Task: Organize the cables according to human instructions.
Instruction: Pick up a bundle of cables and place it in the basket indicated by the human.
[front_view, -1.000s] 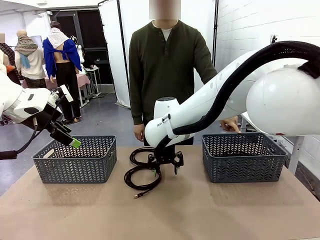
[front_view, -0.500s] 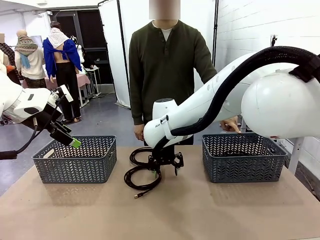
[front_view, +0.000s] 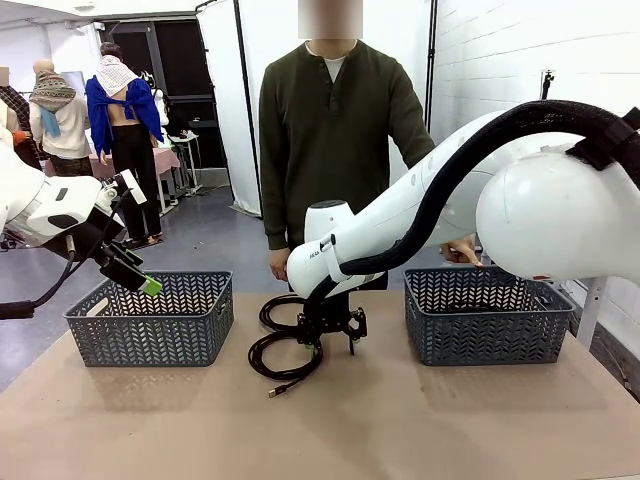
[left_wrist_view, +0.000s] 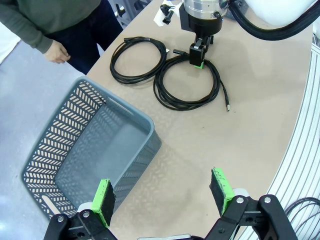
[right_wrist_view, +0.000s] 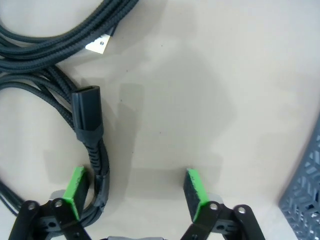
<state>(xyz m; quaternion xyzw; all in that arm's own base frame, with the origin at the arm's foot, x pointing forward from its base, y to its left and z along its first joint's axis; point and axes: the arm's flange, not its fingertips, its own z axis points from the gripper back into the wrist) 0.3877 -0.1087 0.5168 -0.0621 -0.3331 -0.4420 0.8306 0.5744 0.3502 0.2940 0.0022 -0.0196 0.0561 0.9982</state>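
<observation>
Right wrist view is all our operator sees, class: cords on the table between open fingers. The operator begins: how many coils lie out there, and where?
Observer: Two. The near cable and the far cable lie on the table, between the left basket and the right basket.
Operator: Which coil are my fingers over?
Observer: The right gripper stands at the near cable's right edge.
Operator: And across the table?
Observer: The person holds one hand by the right basket's far rim, partly hidden by the right arm.
</observation>
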